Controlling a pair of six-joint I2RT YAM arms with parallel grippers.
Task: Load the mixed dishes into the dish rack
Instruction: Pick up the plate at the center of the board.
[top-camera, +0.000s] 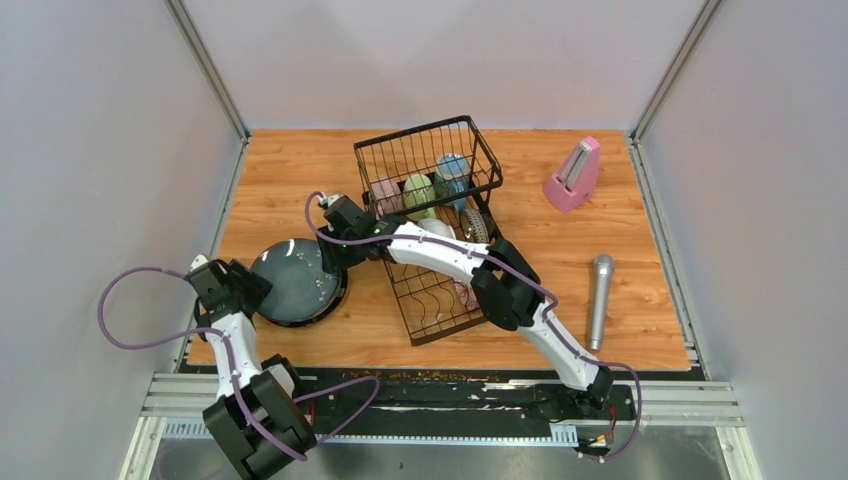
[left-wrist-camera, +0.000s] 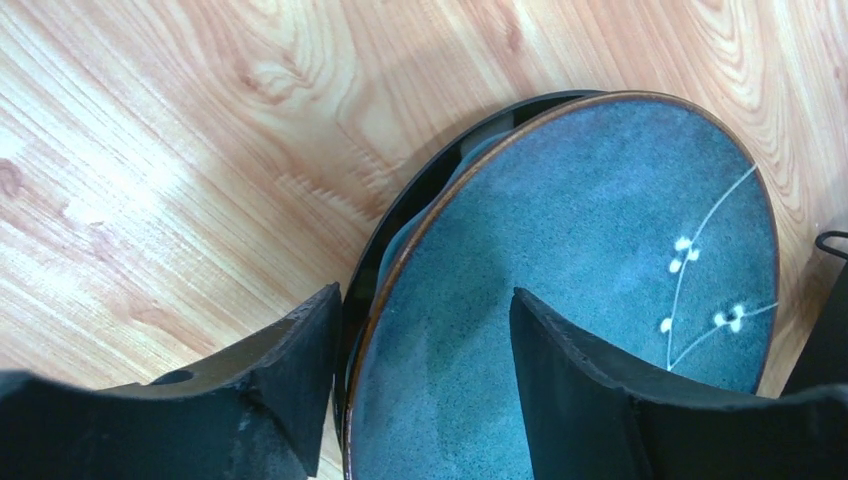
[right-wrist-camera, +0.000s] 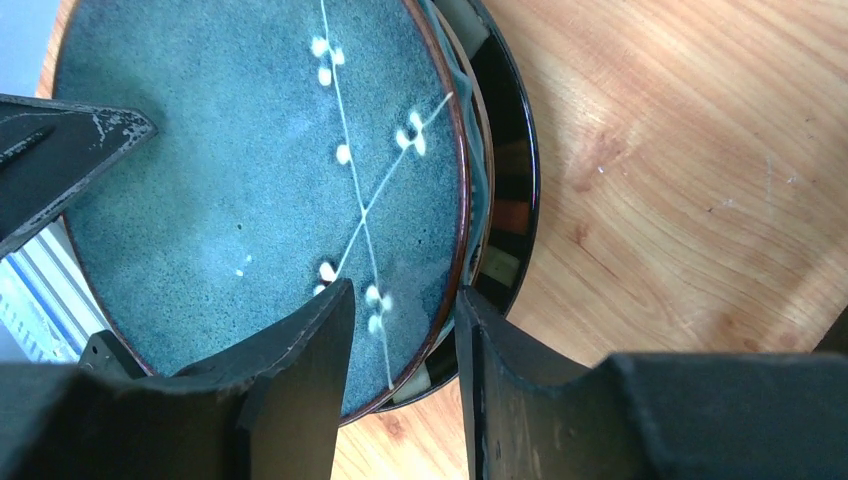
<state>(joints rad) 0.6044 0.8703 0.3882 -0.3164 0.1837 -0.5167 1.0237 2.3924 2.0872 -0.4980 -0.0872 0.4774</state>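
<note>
- Black fingers (left-wrist-camera: 270, 390) of the left gripper (left-wrist-camera: 425, 385) fill the bottom of its wrist view. They stand apart and released, with the rim of the top plate (left-wrist-camera: 590, 230) running up between them: one finger is outside the rim, the other over the speckled blue face.
- At the bottom of its own view, the right gripper (right-wrist-camera: 405, 375) is likewise unclenched. Its narrower gap straddles the opposite rim of the same plate, close to the white branch pattern. Neither side shows a pinch yet.
- Under that plate a dark dish (right-wrist-camera: 505, 200) shows as a black crescent at the plate's edge, with coloured patches on its inner wall. A pale-blue edge seems to lie between the two, so this looks like a stack.
- From above, the stack sits on the table (top-camera: 300, 170) at lower left of centre, just beside the dish rack (top-camera: 415, 150). The rack's low tray runs toward the bottom of the frame.
- Three mugs (top-camera: 418, 190) already stand in the tall basket at upper centre.
- The step in hand looks like a two-armed lift of the top plate.
- To do it well, both grippers should close evenly on that rim alone, with the lower fingers slipped above the dish beneath and not hooking it.
- The plate should then rise level, tip on edge, and go into a wavy slot in the tray.
- The right arm lies across the tray, so it needs to swing clear as the plate travels.
- A pink metronome (top-camera: 573, 175) and a microphone (top-camera: 599, 300) at the right are well apart from all this.
</note>
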